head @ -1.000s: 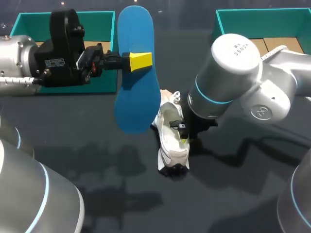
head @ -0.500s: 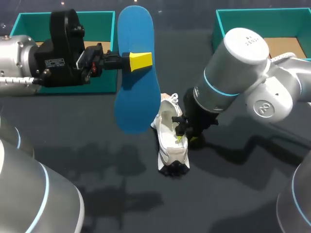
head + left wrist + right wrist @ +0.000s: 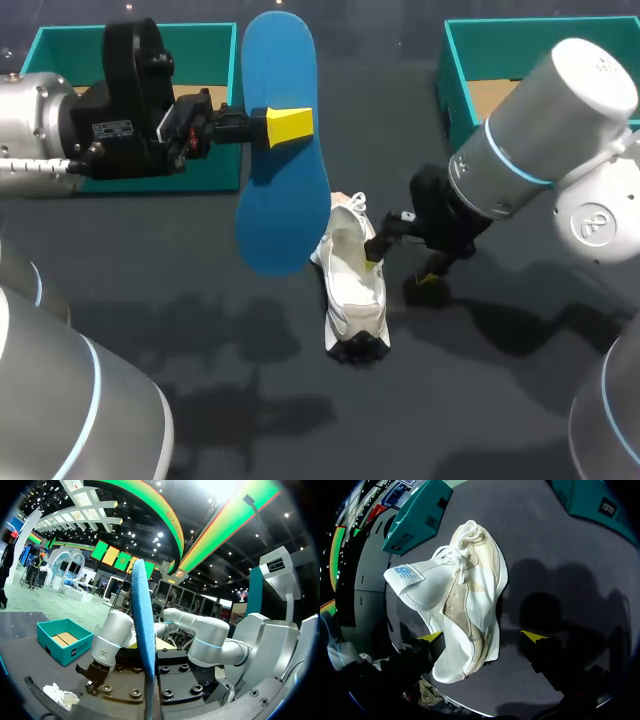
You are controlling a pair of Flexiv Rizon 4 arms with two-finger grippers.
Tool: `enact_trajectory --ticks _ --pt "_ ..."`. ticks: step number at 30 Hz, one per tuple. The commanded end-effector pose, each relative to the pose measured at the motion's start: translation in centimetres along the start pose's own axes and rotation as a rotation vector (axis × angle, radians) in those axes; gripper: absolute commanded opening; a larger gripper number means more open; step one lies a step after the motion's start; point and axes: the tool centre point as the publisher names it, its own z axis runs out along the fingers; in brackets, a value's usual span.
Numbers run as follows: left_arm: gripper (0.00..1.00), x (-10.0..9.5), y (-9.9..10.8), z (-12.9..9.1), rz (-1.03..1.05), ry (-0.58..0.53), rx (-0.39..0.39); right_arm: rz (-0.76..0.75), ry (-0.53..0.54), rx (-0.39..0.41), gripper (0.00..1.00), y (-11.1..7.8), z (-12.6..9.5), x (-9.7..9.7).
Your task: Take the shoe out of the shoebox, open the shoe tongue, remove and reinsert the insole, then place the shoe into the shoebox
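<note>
White sneaker (image 3: 352,285), tongue folded out, at the table's middle. Blue insole (image 3: 278,150), aloft, held upright. Teal left shoebox half (image 3: 215,45) and right shoebox half (image 3: 452,60), open, at the far edge.

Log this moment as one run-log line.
stage: blue insole out | white shoe: on table | left gripper: shut on blue insole, aloft | right gripper: open, one fingertip at shoe opening, other beside shoe

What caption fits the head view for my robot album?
Left gripper holds the blue insole aloft; right gripper, open, sits at the white shoe.
</note>
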Motion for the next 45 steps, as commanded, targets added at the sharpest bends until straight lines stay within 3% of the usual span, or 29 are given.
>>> enact_trajectory --ticks 1,6,9,15,23,26,28,30,41,45 --pt "0.0 0.0 0.2 0.2 0.001 -0.001 0.004 0.009 0.068 -0.037 1.0 -0.3 -0.3 -0.2" --pt "0.0 0.0 0.2 0.2 0.001 -0.001 0.004 0.061 0.109 -0.109 1.0 0.1 -4.8 0.3" --pt "0.0 0.0 0.2 0.2 0.001 -0.001 0.004 0.117 0.251 -0.113 1.0 0.3 -7.2 0.5" --pt "0.0 0.0 0.2 0.2 0.001 -0.001 0.004 0.117 0.251 -0.113 1.0 0.3 -7.2 0.5" --pt "0.0 -1.3 -0.1 0.3 0.478 0.026 0.033 0.139 0.259 -0.113 1.0 0.5 -8.0 0.4" --pt "0.0 -2.0 -0.2 0.5 0.593 0.06 0.071 0.137 0.378 -0.12 1.0 1.0 -9.7 0.1" --pt "0.0 -2.8 -0.2 0.7 0.664 0.139 0.125 0.121 0.456 -0.12 1.0 1.4 -10.7 0.1" --pt "0.0 -3.3 -0.1 0.8 0.692 0.152 0.12 0.057 0.564 -0.106 1.0 1.7 -11.5 0.4" --pt "0.0 -3.3 -0.1 0.8 0.692 0.152 0.12 0.04 0.573 -0.103 1.0 1.8 -11.8 0.4" --pt "0.0 -3.9 0.5 1.4 0.913 0.171 0.064 0.044 0.603 -0.102 1.0 2.4 -13.2 1.0"
